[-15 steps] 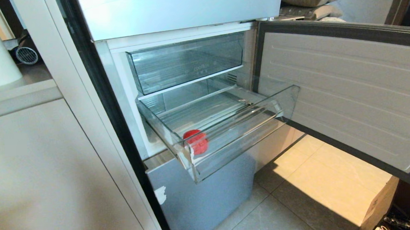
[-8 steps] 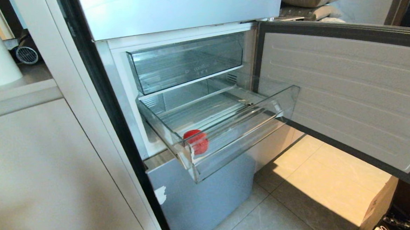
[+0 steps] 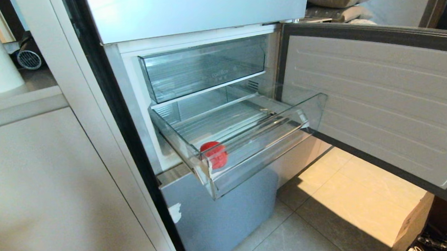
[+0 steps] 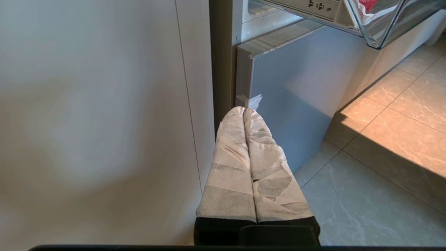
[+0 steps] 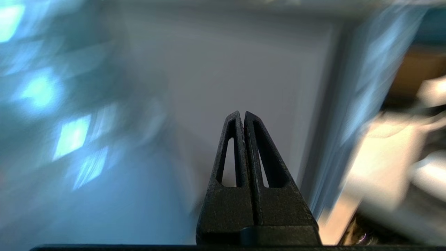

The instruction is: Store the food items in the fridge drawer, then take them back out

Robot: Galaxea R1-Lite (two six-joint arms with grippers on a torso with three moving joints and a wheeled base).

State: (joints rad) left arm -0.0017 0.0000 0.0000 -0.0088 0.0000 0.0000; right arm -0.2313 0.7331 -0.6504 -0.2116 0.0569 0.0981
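Observation:
One red round food item (image 3: 213, 153) lies in the near left corner of the fridge drawer (image 3: 255, 143), which is pulled far out of the pale-blue fridge. The same red piece (image 4: 367, 4) peeks through the drawer's corner (image 4: 379, 38) in the left wrist view. No arm shows in the head view. My left gripper (image 4: 244, 111), wrapped in pale tape, is shut and empty, low beside the fridge's lower front panel. My right gripper (image 5: 242, 114) is shut with nothing in it; its surroundings are a smear of grey and blue.
The fridge door (image 3: 379, 102) stands open to the right. A second clear drawer (image 3: 205, 67) with small lettering sits pushed in above. White cabinet panels (image 3: 50, 188) fill the left. Tiled floor (image 3: 327, 212) and a cardboard box (image 3: 414, 222) lie at lower right.
In the head view nothing has moved; drawer and red piece stay put.

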